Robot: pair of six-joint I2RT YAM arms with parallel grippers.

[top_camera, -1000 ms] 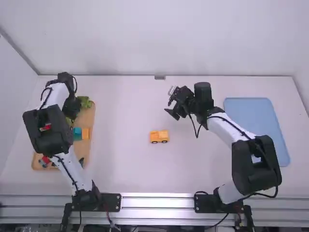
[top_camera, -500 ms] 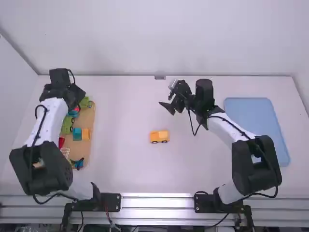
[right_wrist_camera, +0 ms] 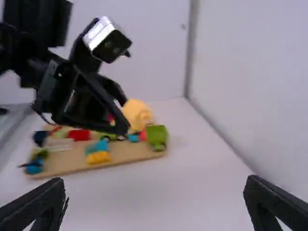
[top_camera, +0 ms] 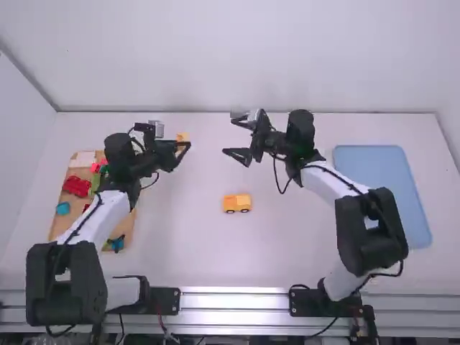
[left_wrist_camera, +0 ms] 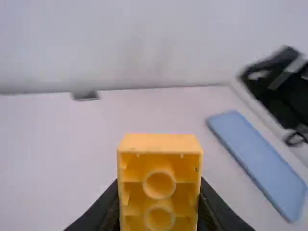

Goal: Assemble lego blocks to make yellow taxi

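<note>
A white table [top_camera: 287,251] meets pale walls [top_camera: 237,57].

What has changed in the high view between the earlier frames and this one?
The left gripper has swung right from over the wooden tray and now holds a yellow block past its far right corner; when it took hold, I can't tell. The right gripper, open, has shifted left and slightly farther from the camera. The yellow toy car and blue tray stayed put.

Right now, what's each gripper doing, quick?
Left gripper: closed on a yellow block.
Right gripper: open, nothing between its fingers.
</note>
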